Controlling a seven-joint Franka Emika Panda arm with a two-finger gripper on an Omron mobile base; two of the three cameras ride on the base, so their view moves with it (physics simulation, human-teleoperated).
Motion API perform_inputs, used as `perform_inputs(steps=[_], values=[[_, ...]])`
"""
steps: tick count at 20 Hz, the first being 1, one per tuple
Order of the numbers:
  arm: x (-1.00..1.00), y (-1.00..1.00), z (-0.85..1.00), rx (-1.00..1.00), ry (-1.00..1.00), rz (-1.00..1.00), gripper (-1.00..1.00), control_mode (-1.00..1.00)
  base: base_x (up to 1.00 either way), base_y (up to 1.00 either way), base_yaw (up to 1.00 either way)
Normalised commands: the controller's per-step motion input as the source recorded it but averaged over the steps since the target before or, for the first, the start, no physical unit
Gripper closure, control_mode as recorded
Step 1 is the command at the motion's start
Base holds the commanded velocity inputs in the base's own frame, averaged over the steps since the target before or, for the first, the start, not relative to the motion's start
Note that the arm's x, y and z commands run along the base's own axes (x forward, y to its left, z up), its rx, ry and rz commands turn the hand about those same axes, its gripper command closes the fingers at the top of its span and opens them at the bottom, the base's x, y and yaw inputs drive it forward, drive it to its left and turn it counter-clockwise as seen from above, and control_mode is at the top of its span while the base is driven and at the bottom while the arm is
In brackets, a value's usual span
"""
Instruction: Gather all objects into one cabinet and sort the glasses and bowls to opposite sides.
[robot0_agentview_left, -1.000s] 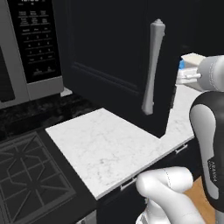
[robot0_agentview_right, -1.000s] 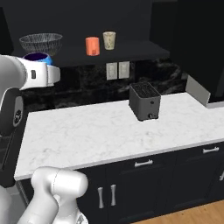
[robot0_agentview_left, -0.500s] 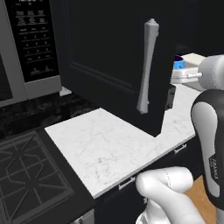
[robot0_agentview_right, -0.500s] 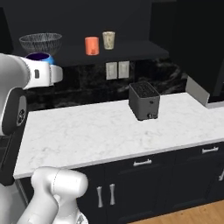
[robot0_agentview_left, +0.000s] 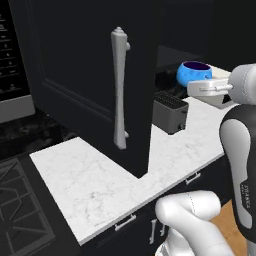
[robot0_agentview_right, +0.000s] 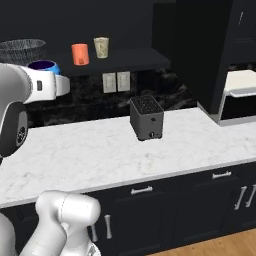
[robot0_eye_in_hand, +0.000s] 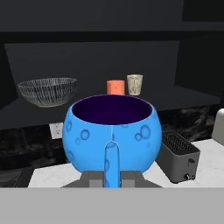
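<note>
A white marble counter (robot0_agentview_left: 100, 180) runs under a black cabinet door (robot0_agentview_left: 85, 75) with a pale bar handle (robot0_agentview_left: 119, 95); beyond it stand a dark toaster (robot0_agentview_left: 170, 112) and the blue bowl (robot0_agentview_left: 194, 73), held up by the arm.

From left to right, the cabinet shelf (robot0_agentview_right: 125, 60) carries a grey striped bowl (robot0_agentview_right: 21, 50), an orange cup (robot0_agentview_right: 79, 54) and a beige cup (robot0_agentview_right: 101, 47).

The hand camera shows the gripper (robot0_eye_in_hand: 111, 175) closed on the blue bowl's handle, in front of the shelf.

Blue bowl (robot0_eye_in_hand: 112, 133) upright, held aloft before cabinet shelf (robot0_eye_in_hand: 175, 98) carrying grey striped bowl (robot0_eye_in_hand: 47, 91), orange cup (robot0_eye_in_hand: 115, 87), beige cup (robot0_eye_in_hand: 134, 84).
</note>
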Motion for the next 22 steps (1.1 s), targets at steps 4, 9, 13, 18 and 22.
perform_inputs(steps=[4,9,13,18,22], values=[[0.00,0.00,0.00,0.00,0.00,0.00,1.00,1.00,1.00,-0.20,-0.01],[0.00,0.00,0.00,0.00,0.00,0.00,1.00,1.00,1.00,0.11,-0.06],[0.00,0.00,0.00,0.00,0.00,0.00,1.00,1.00,1.00,0.06,-0.12],[0.00,0.00,0.00,0.00,0.00,0.00,1.00,1.00,1.00,0.00,-0.09],[0.00,0.00,0.00,0.00,0.00,0.00,1.00,1.00,0.42,0.00,0.00]])
